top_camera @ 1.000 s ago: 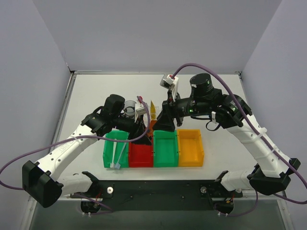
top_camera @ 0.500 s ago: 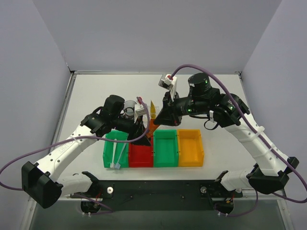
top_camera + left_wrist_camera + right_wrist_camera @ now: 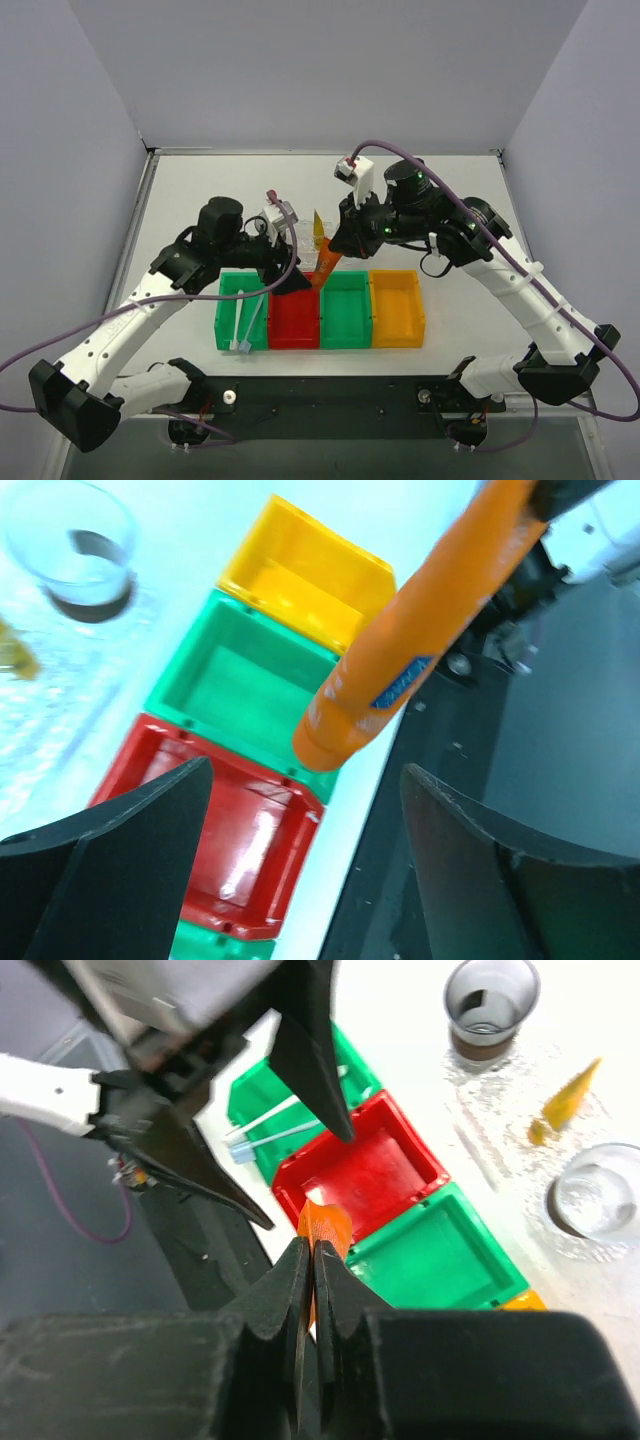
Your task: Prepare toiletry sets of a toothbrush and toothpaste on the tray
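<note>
Right pincer [image 3: 308, 1250] is grasping the orange tapered plastic tube [image 3: 400, 670] above the red rectangular plastic bin [image 3: 293, 325] and adjoining green rectangular plastic bin [image 3: 346, 312], while the left pincer [image 3: 308, 770] is hanging released, fingers spread, just beside it.

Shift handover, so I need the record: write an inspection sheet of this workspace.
Surface: white table, tray behind the bins.
Job's things: orange tube held over red bin and middle green bin; yellow-orange tube on tray; two toothbrushes in left green bin.
Clutter: two clear cups on tray; yellow bin.
Grippers: right gripper shut on orange tube; left gripper open, holding nothing.
Cables: purple cables loop from both wrists.
Surroundings: plain walls; nothing else seen.
</note>
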### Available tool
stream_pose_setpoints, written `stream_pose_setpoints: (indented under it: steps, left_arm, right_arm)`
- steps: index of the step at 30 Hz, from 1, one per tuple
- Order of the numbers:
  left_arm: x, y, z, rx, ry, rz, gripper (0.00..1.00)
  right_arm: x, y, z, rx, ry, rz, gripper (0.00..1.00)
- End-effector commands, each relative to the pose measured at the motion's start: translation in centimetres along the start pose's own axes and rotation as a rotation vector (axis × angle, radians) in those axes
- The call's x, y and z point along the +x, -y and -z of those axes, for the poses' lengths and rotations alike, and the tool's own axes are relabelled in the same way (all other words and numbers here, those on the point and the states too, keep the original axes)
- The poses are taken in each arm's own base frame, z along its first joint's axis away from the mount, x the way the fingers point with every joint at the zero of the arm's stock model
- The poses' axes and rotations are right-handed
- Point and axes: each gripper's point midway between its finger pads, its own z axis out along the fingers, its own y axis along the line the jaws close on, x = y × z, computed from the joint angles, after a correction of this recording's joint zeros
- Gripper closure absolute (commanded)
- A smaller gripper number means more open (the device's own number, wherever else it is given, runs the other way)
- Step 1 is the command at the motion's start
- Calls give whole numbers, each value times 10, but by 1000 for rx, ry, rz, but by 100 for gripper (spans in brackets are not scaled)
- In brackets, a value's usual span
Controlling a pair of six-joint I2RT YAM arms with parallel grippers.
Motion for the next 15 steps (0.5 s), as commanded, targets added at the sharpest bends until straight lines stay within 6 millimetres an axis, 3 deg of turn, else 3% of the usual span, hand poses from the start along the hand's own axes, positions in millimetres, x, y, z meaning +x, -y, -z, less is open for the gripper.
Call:
stream_pose_setpoints:
  steps: [1,6,13,15]
  left_arm:
    - [-55,-20,35,-234,231,-126,11]
    - [-70,-40,72,-408,359,-130,3]
    - [-56,-101,117,-770,393,154,3]
    - [-54,-108,129,-818,430,213,3]
  right_arm:
    - [-19,23,9,160,83,4,100]
    - [-35,39,0,251,143,-5,100]
    - [-73,42,-32,321,179,0,100]
    - [-76,46,-43,329,172,-6,100]
